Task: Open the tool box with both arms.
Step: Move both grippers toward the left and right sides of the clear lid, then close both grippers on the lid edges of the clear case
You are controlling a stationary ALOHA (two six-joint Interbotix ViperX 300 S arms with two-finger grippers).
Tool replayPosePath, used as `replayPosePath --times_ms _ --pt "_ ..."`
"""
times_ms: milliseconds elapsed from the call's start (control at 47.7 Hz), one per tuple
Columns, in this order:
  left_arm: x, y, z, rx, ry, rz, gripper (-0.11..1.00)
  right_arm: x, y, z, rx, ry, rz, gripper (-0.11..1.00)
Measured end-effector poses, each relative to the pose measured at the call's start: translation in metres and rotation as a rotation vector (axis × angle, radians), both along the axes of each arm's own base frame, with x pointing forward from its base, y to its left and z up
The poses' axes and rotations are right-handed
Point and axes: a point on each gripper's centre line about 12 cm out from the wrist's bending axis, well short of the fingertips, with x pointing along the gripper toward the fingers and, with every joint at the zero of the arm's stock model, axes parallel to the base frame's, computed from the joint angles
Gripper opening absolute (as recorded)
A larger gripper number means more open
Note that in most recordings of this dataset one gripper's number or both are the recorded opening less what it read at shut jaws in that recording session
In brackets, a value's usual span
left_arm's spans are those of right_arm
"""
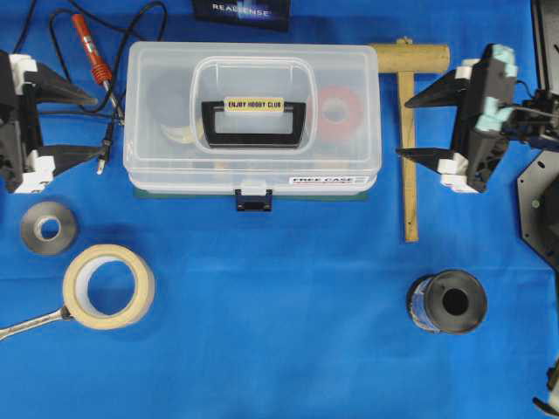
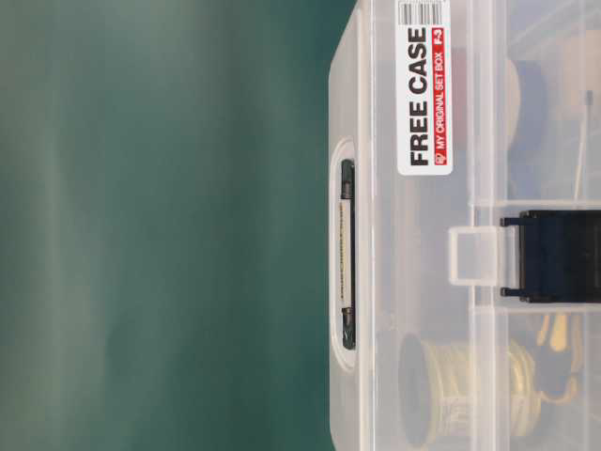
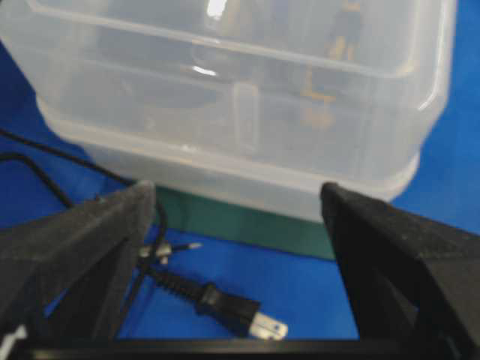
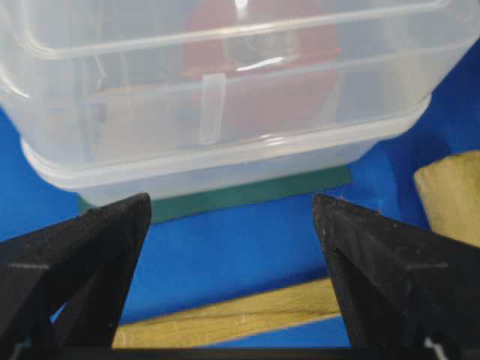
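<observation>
Blue cloth point(image 1: 288, 288) lies around the shut tool box point(image 1: 252, 113) at upper centre and both spread, empty grippers point(image 1: 94, 127) point(image 1: 409, 127). Red tape roll point(image 1: 339, 112) sits inside.

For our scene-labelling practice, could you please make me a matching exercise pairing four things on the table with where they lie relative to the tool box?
Things:
1. masking tape roll
2. wooden mallet
3. soldering iron
4. black spool

Places, seen from overhead, relative to the tool box:
A. just right of it
B. beyond its upper left corner
C. below it, to the left
D. below it, to the right

Pairs: 1-C, 2-A, 3-B, 4-D
</observation>
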Motion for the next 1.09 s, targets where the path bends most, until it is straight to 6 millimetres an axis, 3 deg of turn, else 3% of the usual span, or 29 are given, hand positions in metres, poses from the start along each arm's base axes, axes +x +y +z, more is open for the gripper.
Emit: replayPosePath --times_ms 419,1091 --pt "0.016 0.006 -0.003 0.025 -0.028 0.001 0.88 0.023 -0.007 -0.002 -0.008 -0.017 -0.001 0.85" --pt "0.018 0.009 -0.001 0.067 -0.044 -0.012 0.88 0.026 -0.009 0.001 -0.013 -0.019 0.000 0.85"
